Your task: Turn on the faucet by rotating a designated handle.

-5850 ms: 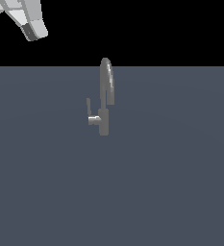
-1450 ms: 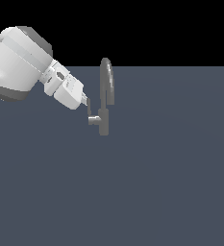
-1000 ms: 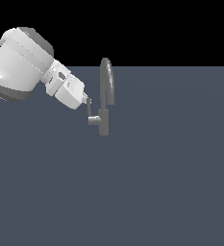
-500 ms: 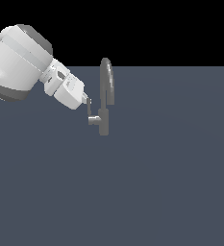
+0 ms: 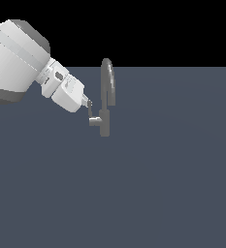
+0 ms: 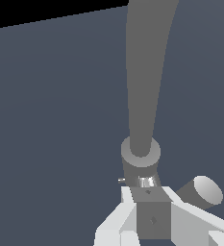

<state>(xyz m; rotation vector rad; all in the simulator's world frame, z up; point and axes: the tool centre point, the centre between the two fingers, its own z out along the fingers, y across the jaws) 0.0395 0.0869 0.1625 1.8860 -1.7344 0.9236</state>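
Observation:
The grey faucet [image 5: 105, 124] stands mid-scene, its arched spout [image 5: 108, 81] rising above the short post. The handle [image 5: 91, 114] is a thin lever on a stub at the post's left side in the exterior view. My gripper [image 5: 88, 103] reaches in from the exterior view's left, and its tip touches the top of the lever. In the wrist view the white fingers [image 6: 128, 207] sit close together, with no gap showing at the gripper [image 6: 148, 193], just in front of the faucet post [image 6: 141, 154]. A grey cylinder of the handle [image 6: 205, 190] lies beside the fingers.
The faucet stands on a flat dark grey-blue surface [image 5: 134, 193] that fills the lower part of the exterior view. My large white arm [image 5: 17, 60] occupies the upper left of that view.
Since the earliest frame my arm has come down from the upper left to the handle. Over the last second and a half the gripper has only crept slightly down.

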